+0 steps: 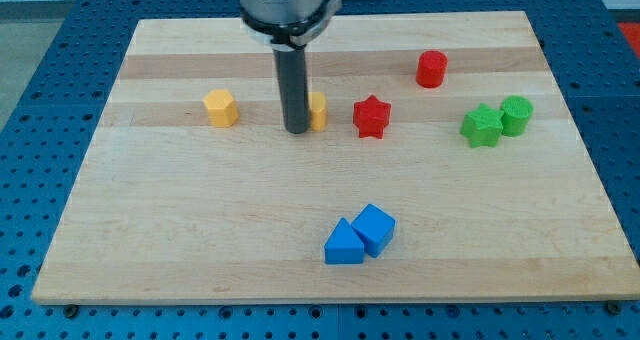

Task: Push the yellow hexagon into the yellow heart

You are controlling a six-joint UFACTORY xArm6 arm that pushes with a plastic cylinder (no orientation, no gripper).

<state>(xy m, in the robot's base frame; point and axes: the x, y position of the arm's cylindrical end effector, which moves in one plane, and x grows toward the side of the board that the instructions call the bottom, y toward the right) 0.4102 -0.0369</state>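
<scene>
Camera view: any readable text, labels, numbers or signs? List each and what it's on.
None readable: no text, label, number or sign shows anywhere in this view.
Wooden board: bare wood grain, no markings.
Blocks, e.g. yellow hexagon, red star, blue cube: plain faces.
Dark rod, my tip beside the partly hidden yellow block: no marking.
Blue perforated surface: holes only.

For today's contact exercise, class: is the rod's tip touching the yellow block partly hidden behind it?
Cannot tell. In the camera view, my tip overlaps the left part of the yellow heart, so the rod hides any contact or gap. The yellow hexagon sits clearly apart, toward the view's left.
</scene>
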